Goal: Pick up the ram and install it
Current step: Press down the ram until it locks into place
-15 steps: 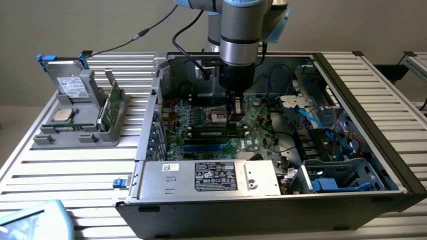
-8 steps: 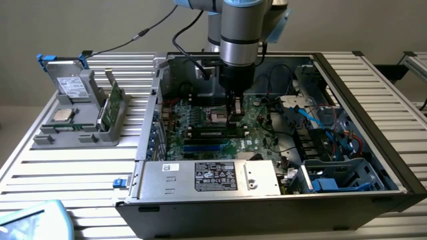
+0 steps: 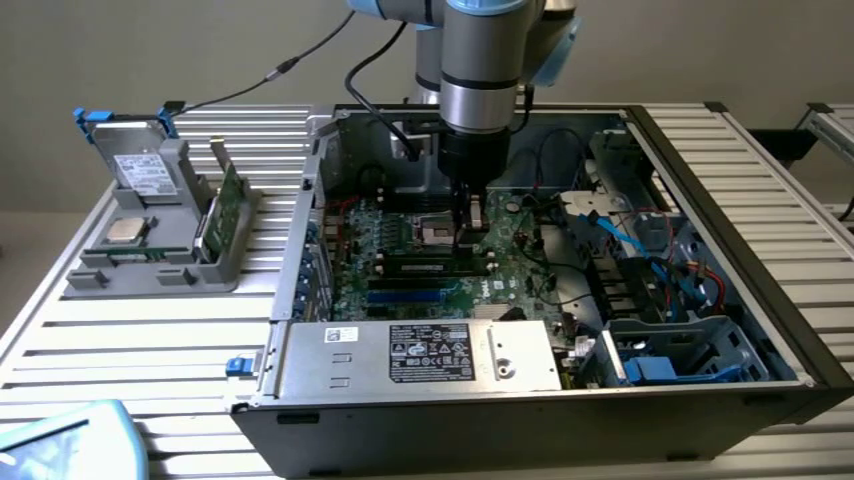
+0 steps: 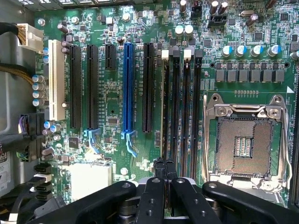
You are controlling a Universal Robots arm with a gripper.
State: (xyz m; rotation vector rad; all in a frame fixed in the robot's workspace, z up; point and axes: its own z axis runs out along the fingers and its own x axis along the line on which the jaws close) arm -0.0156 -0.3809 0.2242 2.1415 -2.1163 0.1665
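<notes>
The ram (image 3: 227,207), a thin dark green stick, stands on edge in the grey rack (image 3: 160,272) on the exterior view's left, outside the computer case. My gripper (image 3: 469,238) is far from it, down inside the open case just above the motherboard (image 3: 514,245). In the wrist view the gripper (image 4: 163,164) is shut, and I see nothing between its black fingertips (image 4: 159,167). The tips hover at one end of the long black memory slots (image 4: 181,107), beside the open processor socket (image 4: 243,140).
The rack also holds a square silver processor chip (image 3: 127,230) and a drive (image 3: 140,172). The case walls (image 3: 320,150), the power supply (image 3: 427,352), a drive cage (image 3: 681,350) and loose cables (image 3: 627,235) crowd the arm. Expansion slots (image 4: 128,88) lie beside the memory slots.
</notes>
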